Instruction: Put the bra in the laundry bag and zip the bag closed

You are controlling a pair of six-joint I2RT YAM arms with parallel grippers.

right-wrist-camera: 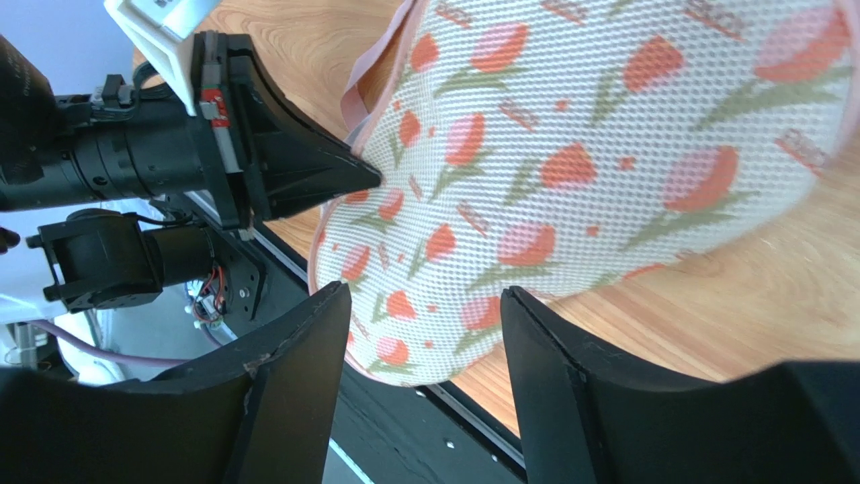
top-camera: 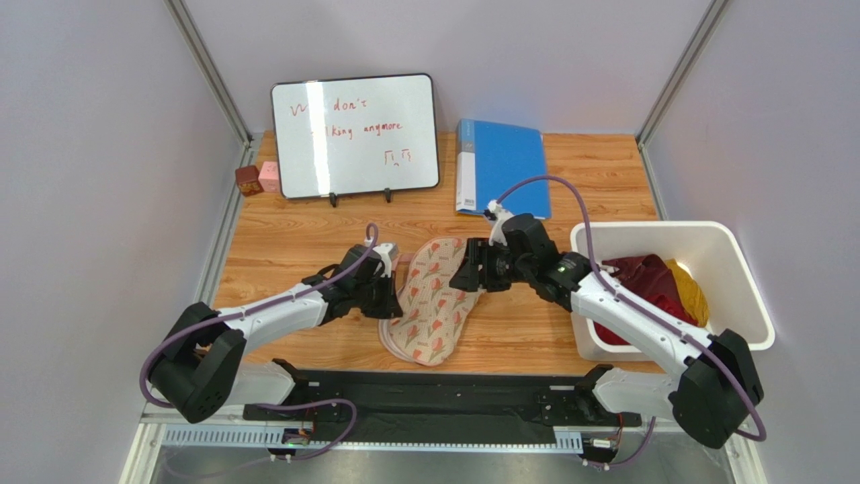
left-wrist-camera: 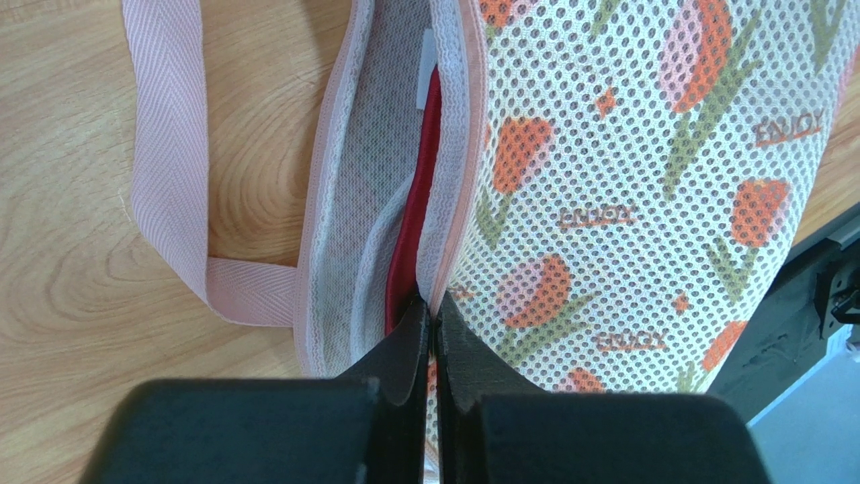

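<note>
The bra (left-wrist-camera: 412, 207) shows only as one narrow, smooth, dark red strip inside the laundry bag (left-wrist-camera: 626, 192), seen through the gap between the bag's two pink zipper edges. Its cups and straps are hidden.

The single bag is a bean-shaped pouch of open mesh with small round holes. It is cream, printed with pink and orange tulips on green stems, and its lining is plain and pale. It lies flat on the wooden table (top-camera: 303, 237). A loop of pink herringbone ribbon (left-wrist-camera: 167, 161) is sewn to the bag's edge and rests on the wood.

There are two grippers. The left gripper (left-wrist-camera: 436, 338) has its black fingers pressed together on the bag's pink trim at the mouth of the gap. The right gripper (right-wrist-camera: 424, 303) hangs over the bag's far end with its jaws spread wide, holding nothing.

Beyond the bag stand one whiteboard (top-camera: 354, 134) with red writing and one blue folder (top-camera: 502, 166). Two small blocks, one brown (top-camera: 248, 179) and one pink (top-camera: 270, 176), sit beside the whiteboard. To the bag's right is one white plastic bin (top-camera: 666, 230) holding a heap of clothes (top-camera: 646, 280), red and yellow.
</note>
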